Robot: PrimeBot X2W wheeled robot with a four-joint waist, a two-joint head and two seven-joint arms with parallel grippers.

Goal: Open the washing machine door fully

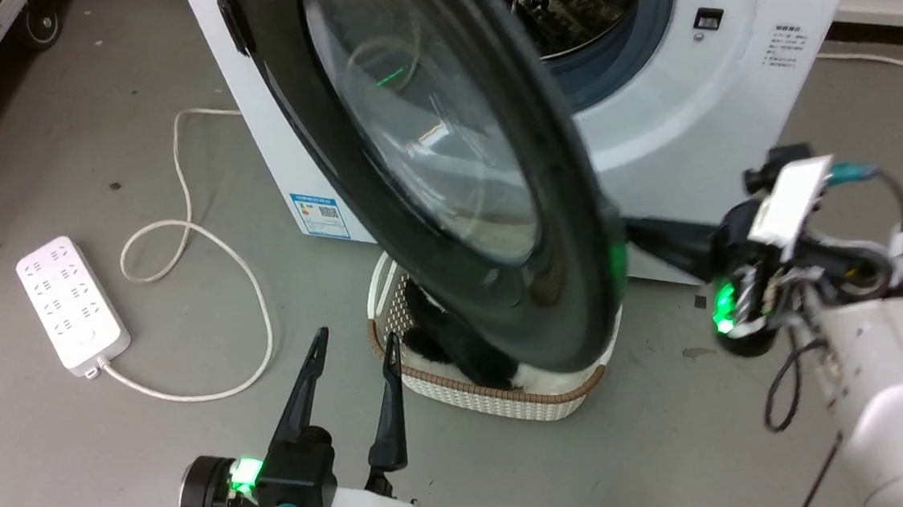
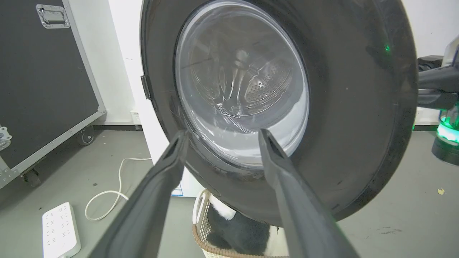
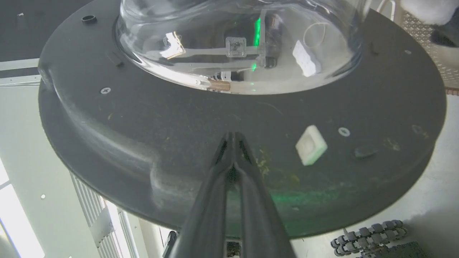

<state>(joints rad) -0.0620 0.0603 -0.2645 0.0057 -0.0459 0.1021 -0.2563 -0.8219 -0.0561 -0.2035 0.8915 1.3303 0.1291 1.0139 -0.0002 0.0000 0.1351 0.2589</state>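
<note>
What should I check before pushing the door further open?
1. Is the door unlatched: ok, it stands partly open from the machine.
2. Is the door fully open: not ok.
3. Is the right tool shut: ok. Its tips are at the door's inner face; contact: cannot tell.
4. Is the left tool out of the swing: cannot tell. It is open and faces the door's outer side.
5. Does the door's lower rim clear the basket beneath it: cannot tell.
6. Are the power strip and cord apart from the door: ok, they lie on the floor beside the machine.
</note>
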